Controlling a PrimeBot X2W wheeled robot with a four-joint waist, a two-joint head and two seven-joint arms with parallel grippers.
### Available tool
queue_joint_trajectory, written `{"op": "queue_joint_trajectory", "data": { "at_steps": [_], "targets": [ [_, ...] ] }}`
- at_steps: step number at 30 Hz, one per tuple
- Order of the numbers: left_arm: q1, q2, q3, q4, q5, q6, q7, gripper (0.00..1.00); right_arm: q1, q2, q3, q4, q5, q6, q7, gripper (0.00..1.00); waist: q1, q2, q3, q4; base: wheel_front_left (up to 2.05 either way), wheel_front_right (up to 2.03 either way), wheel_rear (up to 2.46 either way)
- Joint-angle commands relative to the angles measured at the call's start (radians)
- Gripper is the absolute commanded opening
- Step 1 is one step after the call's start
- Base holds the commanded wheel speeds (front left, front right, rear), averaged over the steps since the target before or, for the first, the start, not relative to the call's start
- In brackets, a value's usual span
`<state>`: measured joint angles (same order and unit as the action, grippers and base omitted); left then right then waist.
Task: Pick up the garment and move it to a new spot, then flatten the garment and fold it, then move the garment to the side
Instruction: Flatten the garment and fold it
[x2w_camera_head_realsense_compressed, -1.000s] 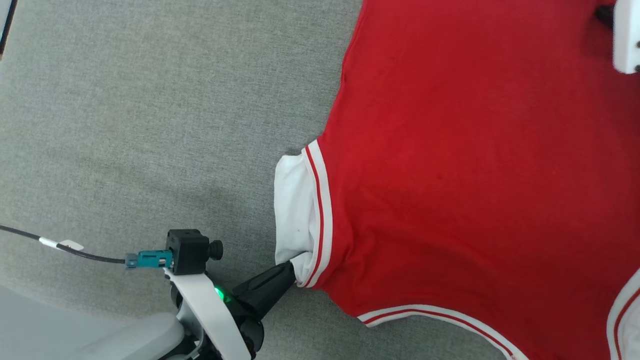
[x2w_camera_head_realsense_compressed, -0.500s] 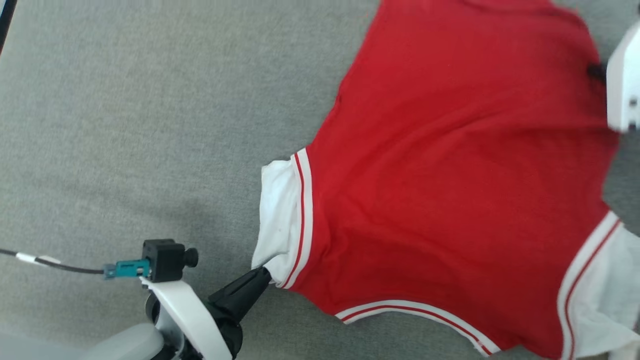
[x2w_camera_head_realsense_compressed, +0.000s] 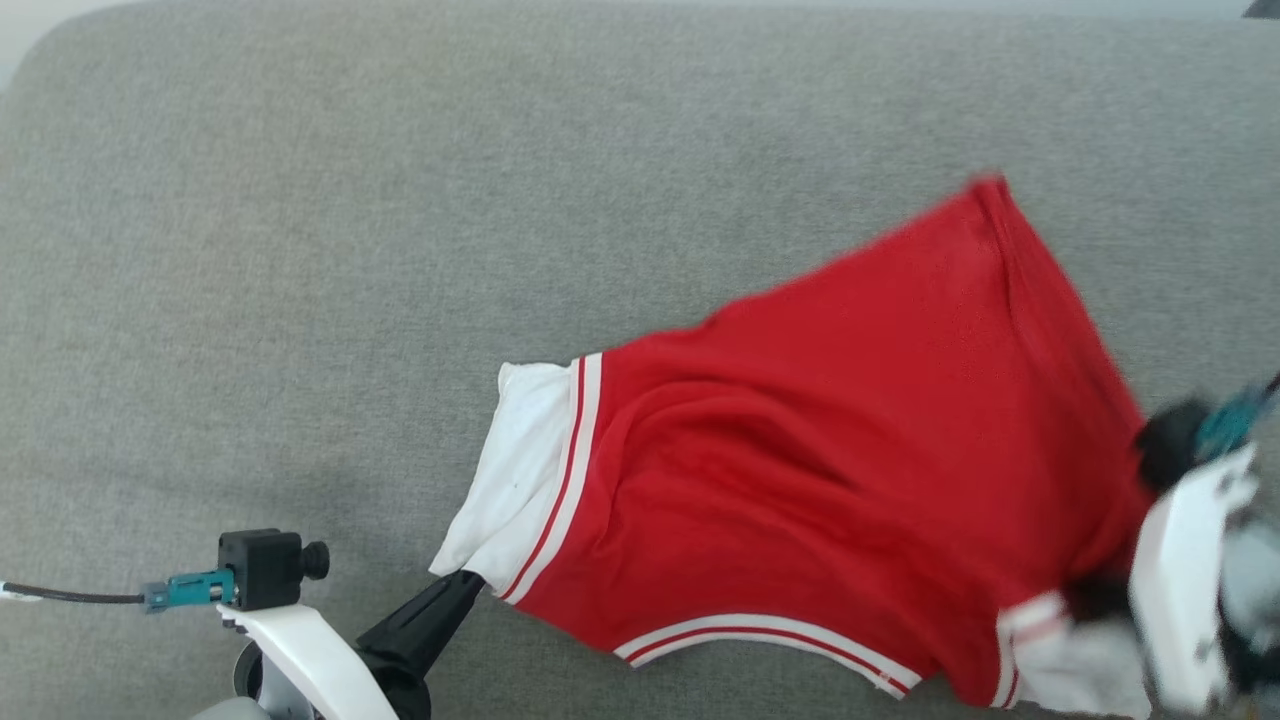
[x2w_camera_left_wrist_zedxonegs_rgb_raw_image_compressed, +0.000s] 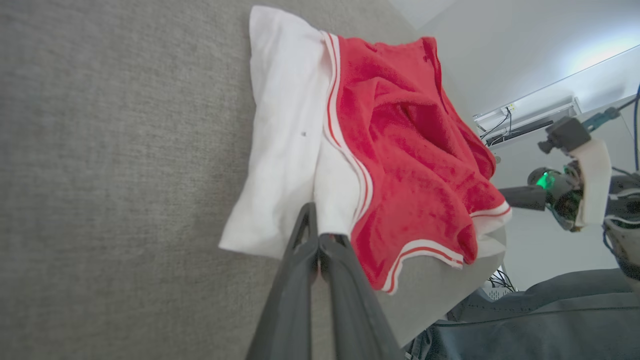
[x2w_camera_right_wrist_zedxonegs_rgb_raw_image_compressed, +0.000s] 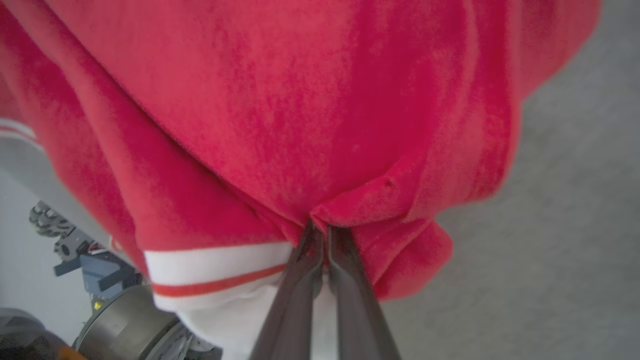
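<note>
Pulled in from its wider spread a second ago, on the grey cushion (x2w_camera_head_realsense_compressed: 300, 250) the soft, light, limp garment (x2w_camera_head_realsense_compressed: 820, 480) lies lower right, left gripper (x2w_camera_head_realsense_compressed: 468, 580) pinching its white sleeve (x2w_camera_head_realsense_compressed: 520, 450), right gripper (x2w_camera_right_wrist_zedxonegs_rgb_raw_image_compressed: 320, 227) clamped on a red fold, both sensible edge holds.

We count one garment (x2w_camera_head_realsense_compressed: 800, 470), red, with two white sleeve panels (x2w_camera_head_realsense_compressed: 520, 470) and three striped trim bands (x2w_camera_head_realsense_compressed: 760, 632) on it. We count two grippers, the left gripper (x2w_camera_left_wrist_zedxonegs_rgb_raw_image_compressed: 316, 235) and the right gripper (x2w_camera_right_wrist_zedxonegs_rgb_raw_image_compressed: 320, 227), each with two dark fingers (x2w_camera_left_wrist_zedxonegs_rgb_raw_image_compressed: 295, 300). We count two black wrist cameras (x2w_camera_head_realsense_compressed: 260, 568) and one grey cushion (x2w_camera_head_realsense_compressed: 300, 250).
</note>
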<state>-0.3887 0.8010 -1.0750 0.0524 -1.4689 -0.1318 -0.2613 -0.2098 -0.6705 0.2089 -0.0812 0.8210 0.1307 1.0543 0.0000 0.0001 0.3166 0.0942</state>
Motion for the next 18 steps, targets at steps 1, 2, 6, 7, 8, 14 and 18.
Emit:
{"op": "queue_joint_trajectory", "data": {
  "at_steps": [1,2,6,7,8,14,18],
  "targets": [
    [0.019,0.001,0.011,0.002,0.006,0.002,-0.005,0.0,0.079,0.026,-0.004,-0.05,0.005,0.0,0.02,0.0,0.0,-0.0001,-0.02,-0.018,0.0,0.0,0.0],
    [0.026,0.001,0.017,0.002,0.008,0.002,-0.005,0.0,0.126,0.042,-0.007,-0.079,0.008,0.0,0.031,0.0,0.0,-0.0001,-0.023,-0.021,0.0,0.0,0.0],
    [0.038,0.0,0.032,0.005,0.014,0.002,-0.005,0.0,0.253,0.098,0.008,-0.174,-0.017,0.0,0.056,0.0,0.0,-0.0001,-0.028,-0.027,0.0,0.0,0.0],
    [0.039,-0.001,0.034,0.006,0.016,0.002,-0.005,0.0,0.273,0.113,0.014,-0.186,-0.022,0.0,0.058,0.0,0.0,-0.0001,-0.028,-0.027,0.0,0.0,0.0],
    [0.04,-0.001,0.037,0.006,0.017,0.002,-0.005,0.0,0.285,0.126,0.021,-0.193,-0.026,0.0,0.058,0.0,0.0,-0.0001,-0.028,-0.028,0.0,0.0,0.0],
    [0.037,0.0,0.037,0.009,0.021,0.002,-0.005,0.0,0.275,0.168,0.041,-0.187,-0.06,0.0,0.007,0.39,0.0,-0.0001,-0.028,-0.032,0.0,0.0,0.0],
    [0.037,0.0,0.035,0.009,0.019,0.002,-0.005,0.0,0.269,0.162,-0.002,-0.196,-0.071,0.0,-0.028,1.0,0.0,-0.0001,-0.031,-0.031,0.0,0.0,0.0]
  ]
}}
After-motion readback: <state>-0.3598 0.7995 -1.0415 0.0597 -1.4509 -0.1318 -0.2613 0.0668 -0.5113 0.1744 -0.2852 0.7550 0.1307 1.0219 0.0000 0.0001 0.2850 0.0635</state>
